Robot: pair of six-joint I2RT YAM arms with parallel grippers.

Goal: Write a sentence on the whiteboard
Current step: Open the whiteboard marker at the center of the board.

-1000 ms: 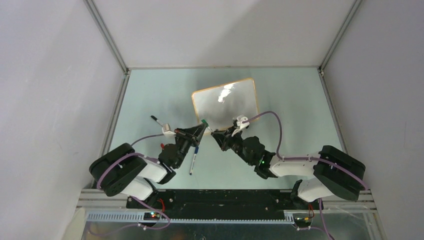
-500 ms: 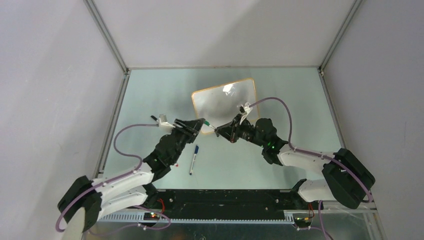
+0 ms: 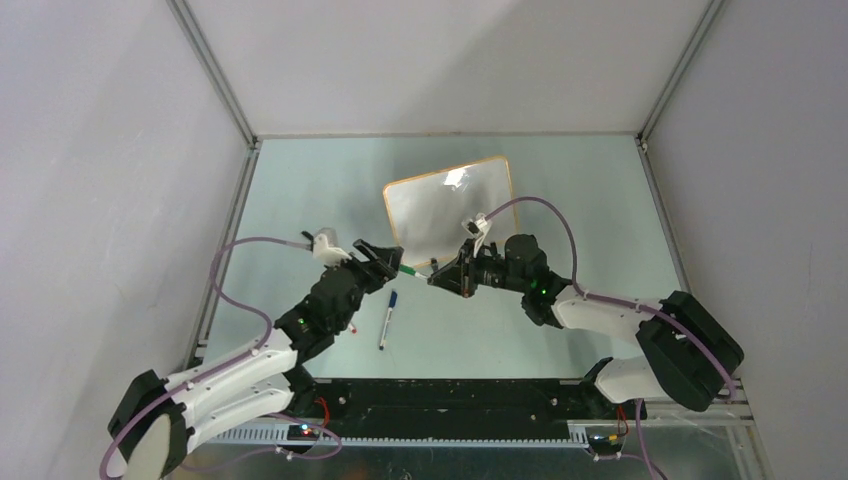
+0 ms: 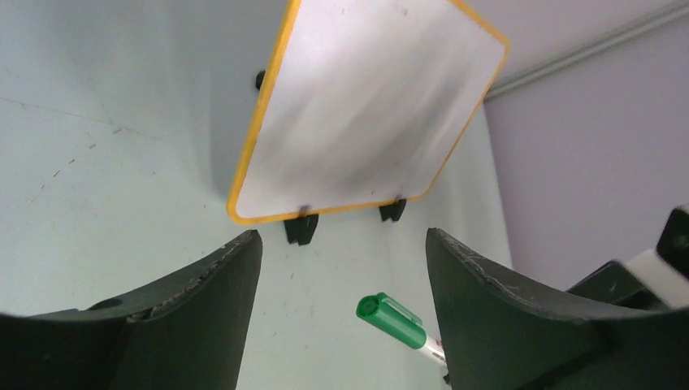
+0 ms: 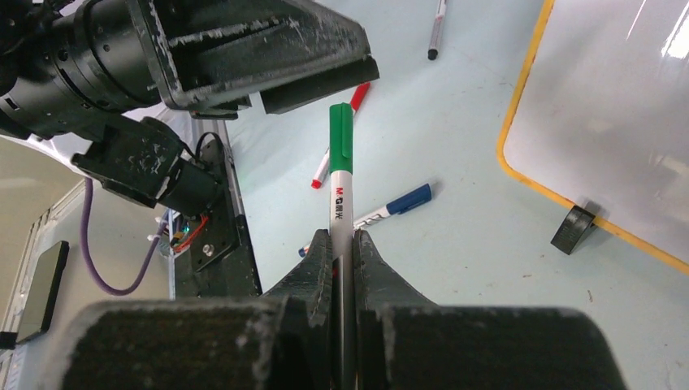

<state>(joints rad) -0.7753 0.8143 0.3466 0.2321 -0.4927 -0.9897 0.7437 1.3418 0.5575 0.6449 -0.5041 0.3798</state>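
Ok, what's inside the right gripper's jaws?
The right gripper clamps a green-capped marker by its white barrel, cap pointing at the open left gripper. The marker's rear end is hidden between the fingers.

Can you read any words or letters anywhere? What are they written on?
"M&G": on the white barrel of the green marker, which the right gripper holds.
Tiny print just under that logo: too small to read.
The whiteboard: no writing, only grey smears.
The blue pen and the red pen on the table: any print on them is too small to read.
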